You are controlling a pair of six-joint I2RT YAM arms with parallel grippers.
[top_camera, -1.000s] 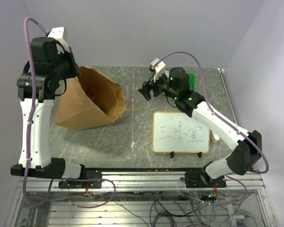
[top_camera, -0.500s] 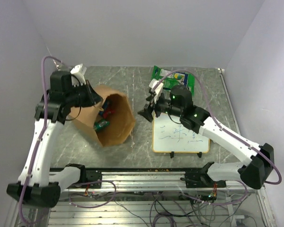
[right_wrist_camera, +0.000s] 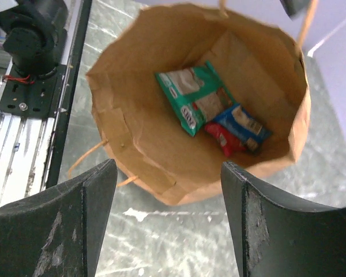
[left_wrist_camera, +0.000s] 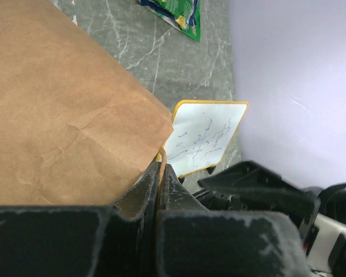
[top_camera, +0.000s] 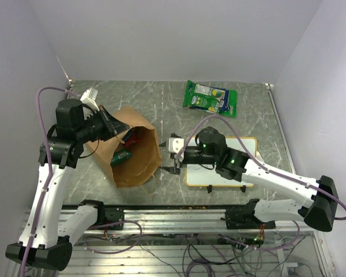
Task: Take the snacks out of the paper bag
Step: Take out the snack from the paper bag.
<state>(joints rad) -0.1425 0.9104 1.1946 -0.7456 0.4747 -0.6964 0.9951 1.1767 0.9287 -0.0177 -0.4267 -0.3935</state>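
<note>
The brown paper bag [top_camera: 135, 167] lies tilted at the left, its mouth facing right. My left gripper [top_camera: 111, 128] is shut on its rim and string handle; in the left wrist view the tan handle runs between the closed fingers [left_wrist_camera: 160, 168] beside the bag's wall [left_wrist_camera: 63, 109]. My right gripper [top_camera: 168, 154] is open and empty just outside the mouth. The right wrist view, with the gripper [right_wrist_camera: 168, 167] in front of the bag [right_wrist_camera: 132, 144], shows a teal packet [right_wrist_camera: 190, 98], a blue packet [right_wrist_camera: 242, 126] and a red packet [right_wrist_camera: 224, 140] inside. The larger green bag [top_camera: 210, 98] lies on the table at the back.
The orange-framed whiteboard [top_camera: 246, 151] stands at the right, partly under my right arm; it also shows in the left wrist view [left_wrist_camera: 205, 135]. The bag's second string handle [right_wrist_camera: 89, 154] lies on the table. The metal rail [top_camera: 173, 219] runs along the near edge.
My left arm has lowered and swung the bag so that its mouth faces right. My right gripper has moved from the back near the green bag down to the bag's mouth.
</note>
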